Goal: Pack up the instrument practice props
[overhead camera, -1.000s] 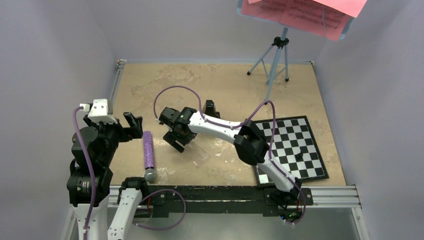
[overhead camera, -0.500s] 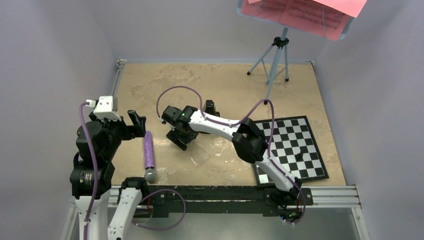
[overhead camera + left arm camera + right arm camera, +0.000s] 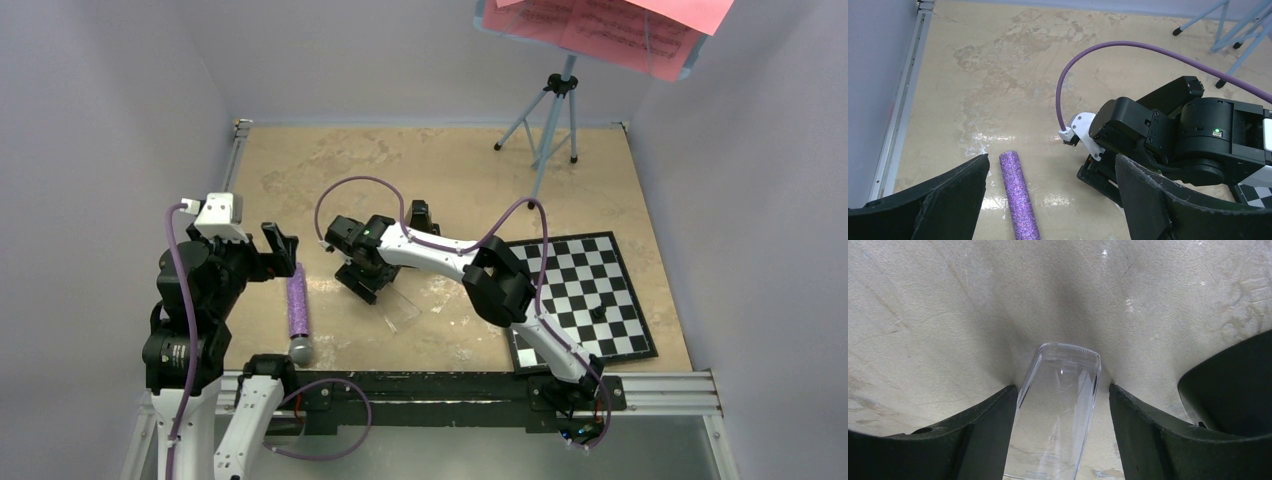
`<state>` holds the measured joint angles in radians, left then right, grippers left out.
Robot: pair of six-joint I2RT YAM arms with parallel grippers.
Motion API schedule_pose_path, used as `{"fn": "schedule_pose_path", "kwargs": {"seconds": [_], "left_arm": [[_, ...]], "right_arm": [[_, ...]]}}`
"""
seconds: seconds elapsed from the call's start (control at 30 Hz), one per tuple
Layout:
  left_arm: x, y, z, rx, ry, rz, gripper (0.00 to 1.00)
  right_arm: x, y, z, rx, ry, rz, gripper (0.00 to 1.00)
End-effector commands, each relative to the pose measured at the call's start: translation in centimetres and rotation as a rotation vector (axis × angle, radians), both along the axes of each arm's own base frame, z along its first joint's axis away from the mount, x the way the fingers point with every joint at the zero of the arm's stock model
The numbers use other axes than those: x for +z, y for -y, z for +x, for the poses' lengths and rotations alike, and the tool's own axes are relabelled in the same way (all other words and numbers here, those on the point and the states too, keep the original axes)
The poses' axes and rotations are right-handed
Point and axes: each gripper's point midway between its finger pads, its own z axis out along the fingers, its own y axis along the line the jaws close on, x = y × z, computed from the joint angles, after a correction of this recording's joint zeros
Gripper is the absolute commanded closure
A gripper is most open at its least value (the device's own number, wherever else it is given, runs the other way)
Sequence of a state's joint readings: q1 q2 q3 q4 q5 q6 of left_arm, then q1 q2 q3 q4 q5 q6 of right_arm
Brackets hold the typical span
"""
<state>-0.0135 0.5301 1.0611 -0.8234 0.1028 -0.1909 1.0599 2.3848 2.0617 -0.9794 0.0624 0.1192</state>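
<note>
**Reaching for the clear cover in the middle of the tabletop**

The right gripper (image 3: pixel 1062 388) is low over the tabletop (image 3: pixel 400 160), with a clear plastic cover (image 3: pixel 1060 410) lying flat between its two fingers. One finger appears to touch the cover's side and the other sits just beside it, so I cannot tell whether the grip is closed firmly. The black metronome (image 3: pixel 421 214) stands just behind that arm, near the middle. The blue music stand (image 3: pixel 556 110) stands at the far right corner with pink pages (image 3: pixel 600 35) on its shelf. A checkered board (image 3: pixel 590 290) lies at the near right edge.

The left gripper (image 3: pixel 1051 160) hangs wide open and holds nothing, above a purple glitter microphone (image 3: pixel 1019 195) near the near left edge.

To do this step well, the right fingers likely need to centre on the cover and squeeze its long sides evenly. Thin, slick plastic may flex or squirt out, so a gentle squeeze and a straight lift seem wise.
</note>
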Motion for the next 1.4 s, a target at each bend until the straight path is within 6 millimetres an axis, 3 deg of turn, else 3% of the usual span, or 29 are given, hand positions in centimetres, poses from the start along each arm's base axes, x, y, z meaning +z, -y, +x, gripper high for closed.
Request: {"fn": "schedule_pose_path", "kwargs": {"seconds": [0.0, 0.3, 0.5, 0.93, 1.13, 1.37], "left_arm": [[0.5, 0.5, 0.5, -0.025, 0.027, -0.006, 0.00], [0.1, 0.6, 0.5, -0.032, 0.022, -0.009, 0.00], [-0.1, 0.6, 0.6, -0.032, 0.018, -0.010, 0.00], [-0.6, 0.5, 0.5, -0.030, 0.013, -0.005, 0.00], [-0.8, 0.7, 0.5, -0.036, 0.009, -0.009, 0.00], [-1.0, 0.8, 0.4, -0.043, 0.007, -0.013, 0.00]], "right_arm": [[0.6, 0.2, 0.2, -0.004, 0.024, -0.003, 0.28], [0.7, 1.1, 0.1, -0.006, 0.032, -0.021, 0.29], [1.0, 1.4, 0.0, -0.004, 0.039, -0.029, 0.23], [1.3, 2.2, -0.8, 0.012, 0.027, -0.041, 0.29], [1.6, 2.7, -1.2, 0.009, 0.028, -0.047, 0.17], [2.0, 3.1, -1.8, 0.007, 0.013, -0.045, 0.20]]}}
